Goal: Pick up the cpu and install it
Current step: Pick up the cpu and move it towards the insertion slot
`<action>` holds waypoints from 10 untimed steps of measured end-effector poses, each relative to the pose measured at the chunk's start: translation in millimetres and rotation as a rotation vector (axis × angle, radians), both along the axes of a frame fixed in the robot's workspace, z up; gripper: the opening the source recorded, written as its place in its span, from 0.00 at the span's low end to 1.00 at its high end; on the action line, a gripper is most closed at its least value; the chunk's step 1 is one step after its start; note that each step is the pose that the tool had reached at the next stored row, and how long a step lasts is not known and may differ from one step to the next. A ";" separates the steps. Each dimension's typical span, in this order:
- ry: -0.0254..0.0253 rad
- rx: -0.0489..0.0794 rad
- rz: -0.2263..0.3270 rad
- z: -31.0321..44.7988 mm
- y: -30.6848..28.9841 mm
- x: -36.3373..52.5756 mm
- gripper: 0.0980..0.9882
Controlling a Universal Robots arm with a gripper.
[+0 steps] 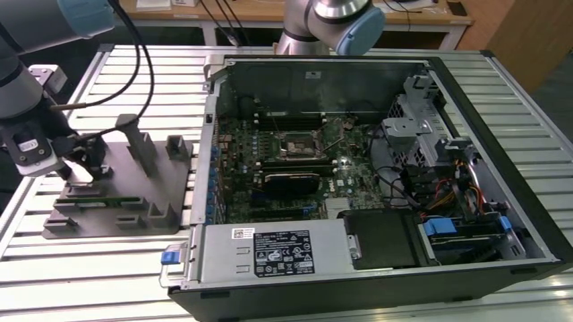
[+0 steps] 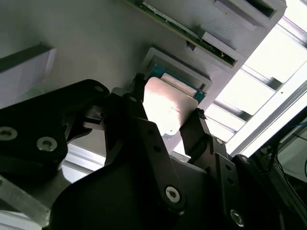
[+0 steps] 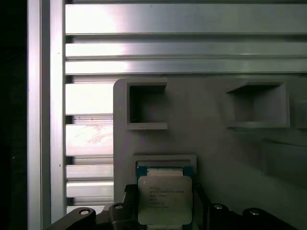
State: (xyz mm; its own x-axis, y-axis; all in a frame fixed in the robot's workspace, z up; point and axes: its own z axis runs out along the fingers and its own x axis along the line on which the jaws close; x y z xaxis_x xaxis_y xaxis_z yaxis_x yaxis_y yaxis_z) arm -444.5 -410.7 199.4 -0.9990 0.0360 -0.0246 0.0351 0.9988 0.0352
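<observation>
Robot gripper (image 2: 167,117) low over a grey plastic fixture tray (image 1: 90,218) on a slatted aluminium table, at the exterior view's left. Its two black fingers (image 2: 139,112) stand on opposite edges of the cpu (image 3: 164,199) and appear pressed against it. The chip sits in or just over a shallow square pocket of the tray; whether it has left the pocket floor cannot be told. It lies flat with its shiny metal lid facing up, and a thin strip of its green board shows along the edge away from the gripper body. Being square, it has no real long axis, and its edges run parallel to the pocket walls. The pick-up step seems best done with light, even pressure on both edges and a straight, level rise, so that no corner catches on the pocket rim. The motherboard socket (image 1: 294,144) lies well apart, inside the open computer case (image 1: 501,168) at the exterior view's right.
</observation>
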 end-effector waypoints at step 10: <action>-0.0002 0.000 0.000 19.5 0.0 0.0 0.50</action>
State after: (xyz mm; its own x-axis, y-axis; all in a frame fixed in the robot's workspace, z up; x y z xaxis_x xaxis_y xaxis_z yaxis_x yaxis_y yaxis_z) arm -444.5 -410.7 218.9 -0.9990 0.0360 -0.0247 0.0352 0.9988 0.0353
